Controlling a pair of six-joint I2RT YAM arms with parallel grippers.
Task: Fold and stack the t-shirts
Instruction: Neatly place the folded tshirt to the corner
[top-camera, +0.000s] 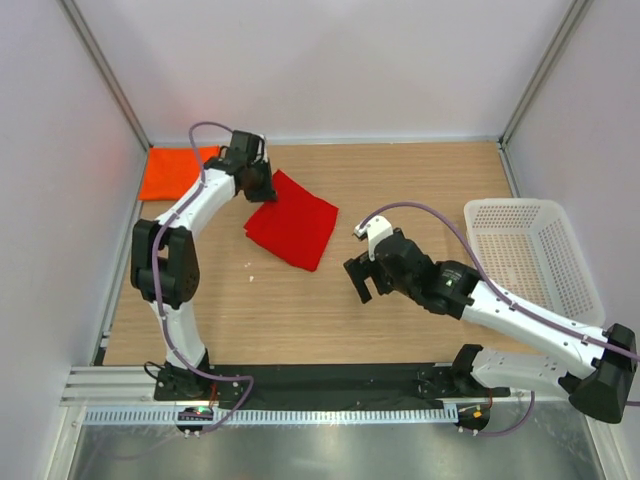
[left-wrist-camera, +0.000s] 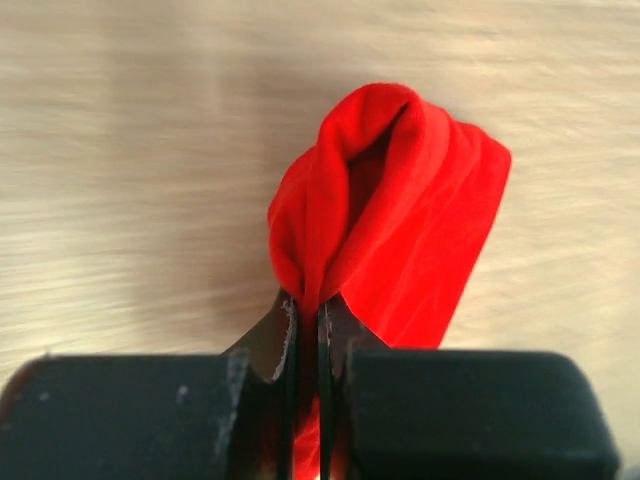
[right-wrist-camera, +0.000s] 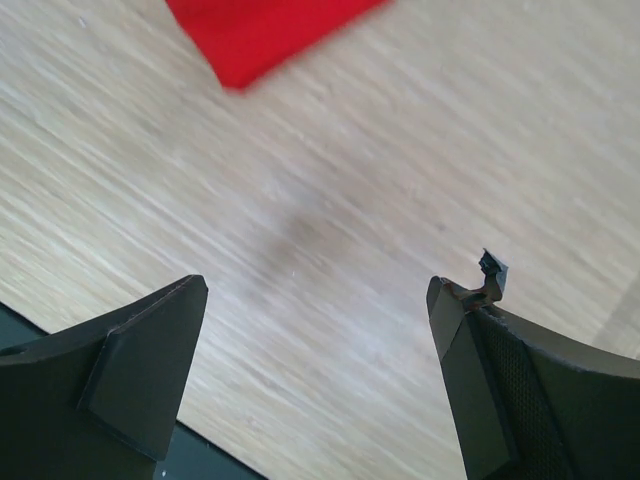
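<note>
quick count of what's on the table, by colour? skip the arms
orange t-shirt: 1
red t-shirt: 1
white basket: 1
Total: 3

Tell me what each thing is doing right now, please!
red t-shirt: folded, on the table, one edge pinched.
orange t-shirt: folded, flat in the far left corner.
left tool: shut on the red t-shirt.
right tool: open, holding nothing, above bare wood.
basket: upright, no shirt inside.
</note>
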